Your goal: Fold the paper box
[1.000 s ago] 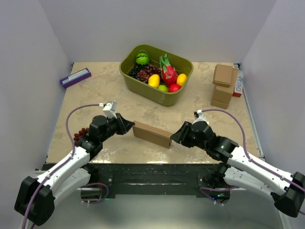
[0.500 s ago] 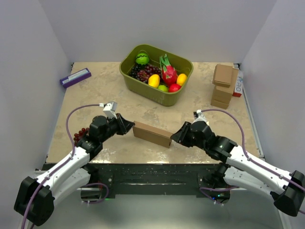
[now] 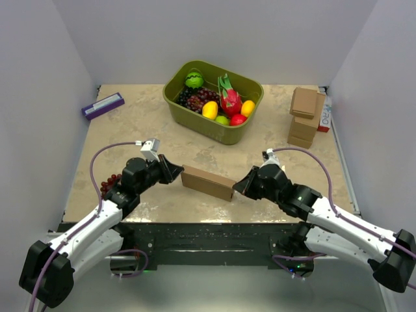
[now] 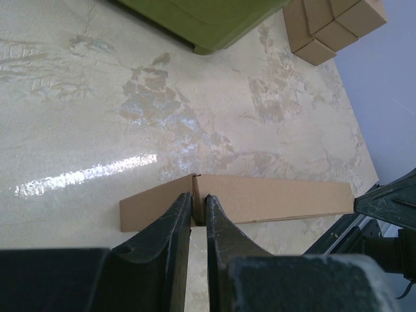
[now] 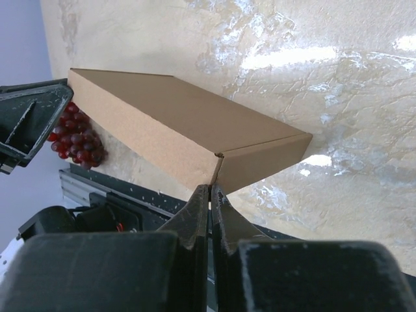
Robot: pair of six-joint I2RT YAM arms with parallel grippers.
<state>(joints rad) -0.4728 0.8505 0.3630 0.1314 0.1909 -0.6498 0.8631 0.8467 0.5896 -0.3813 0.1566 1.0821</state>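
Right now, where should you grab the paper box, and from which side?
Take the paper box by a short end, coming in from the side, low over the table. It is long and thin, so its end corners are narrow enough to pinch; the long faces look too wide.

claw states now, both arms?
Left claw: closed on the paper box's end edge.
Right claw: closed, tips at the box's corner, gripping nothing visible.

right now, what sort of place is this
Most likely a robot lab test cell, not a home: left arm and right arm bolted at the edge of a table, plain walls boxing it in, and props such as a green bin of fruit and a paper box.
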